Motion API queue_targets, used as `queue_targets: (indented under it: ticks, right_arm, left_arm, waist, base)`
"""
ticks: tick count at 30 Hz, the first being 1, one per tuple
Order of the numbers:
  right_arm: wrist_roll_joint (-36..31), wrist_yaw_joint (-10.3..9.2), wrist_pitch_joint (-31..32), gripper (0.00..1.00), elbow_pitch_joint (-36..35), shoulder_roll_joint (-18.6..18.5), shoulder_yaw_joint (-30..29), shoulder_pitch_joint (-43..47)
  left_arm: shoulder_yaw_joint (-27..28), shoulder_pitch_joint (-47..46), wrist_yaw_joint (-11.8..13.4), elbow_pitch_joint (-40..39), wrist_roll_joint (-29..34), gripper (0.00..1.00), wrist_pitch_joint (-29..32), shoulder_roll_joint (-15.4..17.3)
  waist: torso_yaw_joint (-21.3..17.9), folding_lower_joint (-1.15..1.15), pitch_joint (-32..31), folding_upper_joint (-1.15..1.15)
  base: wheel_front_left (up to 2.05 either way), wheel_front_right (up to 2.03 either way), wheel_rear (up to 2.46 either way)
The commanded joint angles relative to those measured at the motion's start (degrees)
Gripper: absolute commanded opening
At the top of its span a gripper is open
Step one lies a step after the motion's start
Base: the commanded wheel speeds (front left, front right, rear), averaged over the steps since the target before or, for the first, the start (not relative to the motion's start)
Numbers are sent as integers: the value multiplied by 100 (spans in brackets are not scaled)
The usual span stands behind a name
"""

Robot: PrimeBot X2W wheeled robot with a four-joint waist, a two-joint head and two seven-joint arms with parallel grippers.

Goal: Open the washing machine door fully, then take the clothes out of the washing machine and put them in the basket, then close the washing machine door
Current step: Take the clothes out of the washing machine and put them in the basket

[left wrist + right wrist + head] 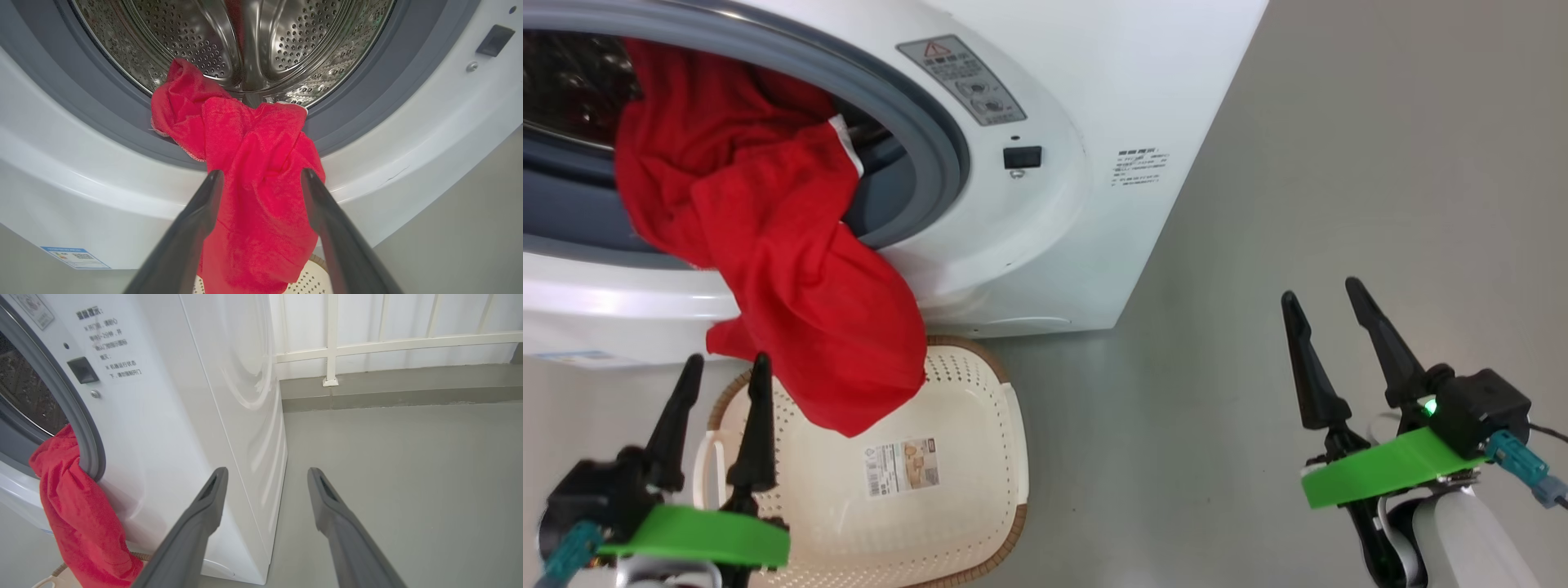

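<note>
Clothes [784,269] drape from washing machine [1094,82] over basket [980,523].

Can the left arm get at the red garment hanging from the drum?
Probably yes: the open left end effector points straight at the red garment, nothing between them.

1. I see a plain grey floor [1339,163], smooth and matte, running back to the far wall.
2. That wall [457,314] is white and crossed by white rails [331,318], some upright and one level.
3. A low grey ledge [408,381] runs along its foot.
4. The light looks soft and even to me, with faint shadows.
</note>
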Motion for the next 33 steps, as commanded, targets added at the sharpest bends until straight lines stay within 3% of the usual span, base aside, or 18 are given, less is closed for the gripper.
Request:
queue_targets:
  ticks: [1,9,21,28,33]
  right_arm:
    - [-55,28,-37,100,-112,-12,103,125]
    - [-45,28,-37,100,-109,-12,71,296]
    - [-34,28,-37,100,-141,-12,71,284]
    - [-38,28,-37,100,-166,-12,84,146]
    - [-19,28,-37,100,-176,-12,171,3]
  left_arm:
    - [255,157,10,-251,66,100,-29,106]
    - [349,690,10,-887,264,100,-29,-24]
    - [210,581,10,-990,255,100,-29,23]
    - [-357,-585,10,-421,150,100,-29,438]
    - [-864,-1460,10,426,4,100,-29,727]
  waist:
    - [7,0,-70,0]
    - [0,0,-221,0]
    - [-36,0,-173,0]
    - [33,0,92,0]
    - [-31,0,294,0]
  base:
    - [0,0,0]
    - [0,0,0]
    - [0,0,0]
    - [0,0,0]
    - [0,0,0]
